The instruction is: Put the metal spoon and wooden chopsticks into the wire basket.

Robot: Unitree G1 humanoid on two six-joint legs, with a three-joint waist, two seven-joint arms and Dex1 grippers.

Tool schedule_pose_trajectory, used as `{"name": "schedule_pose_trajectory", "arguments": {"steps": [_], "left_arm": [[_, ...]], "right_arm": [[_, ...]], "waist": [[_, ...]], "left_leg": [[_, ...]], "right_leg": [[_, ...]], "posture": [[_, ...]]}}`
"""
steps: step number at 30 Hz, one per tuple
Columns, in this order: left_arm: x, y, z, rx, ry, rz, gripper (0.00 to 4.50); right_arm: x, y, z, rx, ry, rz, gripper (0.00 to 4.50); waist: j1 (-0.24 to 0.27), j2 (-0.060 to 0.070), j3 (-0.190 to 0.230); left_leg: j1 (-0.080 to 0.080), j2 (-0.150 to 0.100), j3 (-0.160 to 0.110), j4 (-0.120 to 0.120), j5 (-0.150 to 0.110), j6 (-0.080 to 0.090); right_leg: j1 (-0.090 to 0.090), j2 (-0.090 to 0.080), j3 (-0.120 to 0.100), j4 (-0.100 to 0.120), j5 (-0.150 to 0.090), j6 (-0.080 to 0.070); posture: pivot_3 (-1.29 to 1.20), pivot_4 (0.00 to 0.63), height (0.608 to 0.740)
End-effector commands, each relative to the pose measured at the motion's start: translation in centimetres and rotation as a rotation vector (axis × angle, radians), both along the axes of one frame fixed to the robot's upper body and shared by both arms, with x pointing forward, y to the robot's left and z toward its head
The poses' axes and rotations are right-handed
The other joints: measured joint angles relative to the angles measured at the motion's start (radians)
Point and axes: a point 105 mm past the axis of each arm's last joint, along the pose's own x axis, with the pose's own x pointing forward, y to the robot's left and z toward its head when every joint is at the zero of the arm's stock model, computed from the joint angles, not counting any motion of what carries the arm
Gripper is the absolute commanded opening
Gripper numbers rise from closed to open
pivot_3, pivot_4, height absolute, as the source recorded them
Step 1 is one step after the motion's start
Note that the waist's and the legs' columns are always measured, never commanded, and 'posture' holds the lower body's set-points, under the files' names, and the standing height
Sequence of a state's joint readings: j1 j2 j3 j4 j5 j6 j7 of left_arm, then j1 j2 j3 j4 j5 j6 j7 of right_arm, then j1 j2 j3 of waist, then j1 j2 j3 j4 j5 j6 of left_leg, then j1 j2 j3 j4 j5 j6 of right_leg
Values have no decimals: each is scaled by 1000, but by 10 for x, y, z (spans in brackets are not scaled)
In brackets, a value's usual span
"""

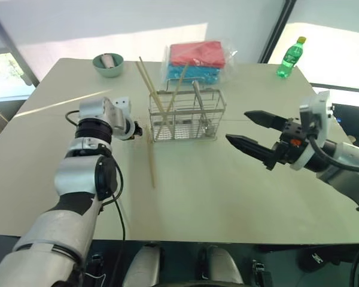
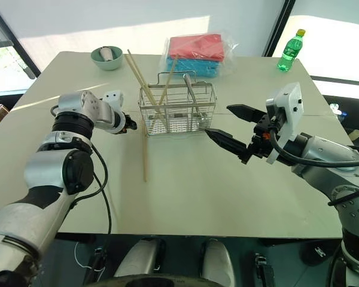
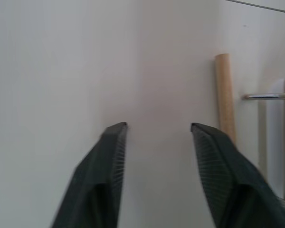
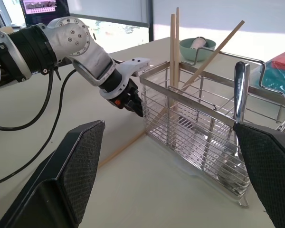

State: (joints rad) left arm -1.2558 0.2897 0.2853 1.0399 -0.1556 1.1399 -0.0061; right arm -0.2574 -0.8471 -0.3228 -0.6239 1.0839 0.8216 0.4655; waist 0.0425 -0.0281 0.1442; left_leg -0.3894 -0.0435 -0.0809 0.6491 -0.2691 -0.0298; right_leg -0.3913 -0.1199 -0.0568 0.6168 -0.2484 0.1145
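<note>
Bare pale table [image 1: 227,197] spreads wide near the front edge. The right gripper [image 1: 246,128] hovers spread wide, empty. One of the wooden chopsticks [image 1: 151,158] lies flat beside the wire basket [image 1: 186,116], just outside the left gripper [image 3: 159,128], whose parted fingers grip nothing. Inside stand more sticks and the metal spoon [image 1: 200,107]. Sunlit windows lie beyond.

Two robot arms with silver-grey and white moulded shells joined by black ribbed rings and round black joint caps; a thin black cable loops off the left arm [image 1: 87,173] toward 6 o'clock; a dimpled silver wrist housing and a white block sit behind the left gripper [image 4: 133,102], with a small orange mark; the right gripper [image 1: 248,128] has long, tapered black fingers [image 1: 251,146], ridged pads, a white boxy wrist plate, black cabling and a small orange-red spot.
</note>
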Motion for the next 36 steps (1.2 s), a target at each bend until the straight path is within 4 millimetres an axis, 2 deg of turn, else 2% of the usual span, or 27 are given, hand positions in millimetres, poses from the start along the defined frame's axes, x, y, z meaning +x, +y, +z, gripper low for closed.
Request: {"name": "schedule_pose_trajectory", "arguments": {"steps": [1,2,10,17,20,22,24,26,30,36], "left_arm": [[0,-6,1,7,9,-16,417],[0,-5,1,10,8,-14,19],[0,10,11,39,7,18,19],[-7,40,27,90,15,58,19],[-11,50,35,109,17,62,816],[-14,52,40,110,20,61,1775],[-23,54,54,91,36,65,2765],[-31,50,64,74,47,52,2765],[-31,35,70,52,28,-20,2765],[-35,-1,63,-30,82,-163,2765]], "right_arm": [[-3,-1,14,6,-62,-5,4500],[-3,-1,14,7,-61,-5,4500],[-1,-1,11,10,-59,-7,4500],[1,-1,11,10,-55,0,4500],[2,-1,11,10,-52,7,4500],[3,-1,11,10,-50,11,4500],[5,-1,10,8,-46,19,4500],[6,-1,10,4,-41,28,4500],[8,-1,9,-7,-38,41,4500],[10,1,10,-10,-36,56,4500]], "waist": [[0,0,0],[0,0,0],[-4,0,0],[-10,-1,1],[-11,-2,1],[-9,-2,1],[-5,-2,2],[-5,-3,2],[-5,-3,2],[-6,-3,2]], "left_leg": [[0,0,0,0,0,0],[0,0,0,0,0,0],[-1,0,0,0,0,1],[-1,1,1,-1,0,1],[-1,1,1,-1,0,1],[-2,1,1,-1,0,1],[-2,1,0,-1,0,1],[-2,0,0,-1,0,1],[-2,0,0,-1,0,1],[-2,1,0,-1,0,0]], "right_leg": [[0,0,0,0,0,0],[0,0,0,0,0,0],[-1,0,0,-1,0,0],[-3,0,0,0,0,0],[-3,1,0,0,0,0],[-3,0,0,0,0,0],[-3,0,0,0,0,0],[-2,0,0,-1,0,0],[-3,0,0,0,0,0],[-3,0,1,0,0,0]], "posture": [[0,150,667],[0,150,667],[0,150,667],[0,150,667],[0,150,667],[0,150,667],[0,150,667],[0,150,667],[0,150,667],[0,150,667]]}}
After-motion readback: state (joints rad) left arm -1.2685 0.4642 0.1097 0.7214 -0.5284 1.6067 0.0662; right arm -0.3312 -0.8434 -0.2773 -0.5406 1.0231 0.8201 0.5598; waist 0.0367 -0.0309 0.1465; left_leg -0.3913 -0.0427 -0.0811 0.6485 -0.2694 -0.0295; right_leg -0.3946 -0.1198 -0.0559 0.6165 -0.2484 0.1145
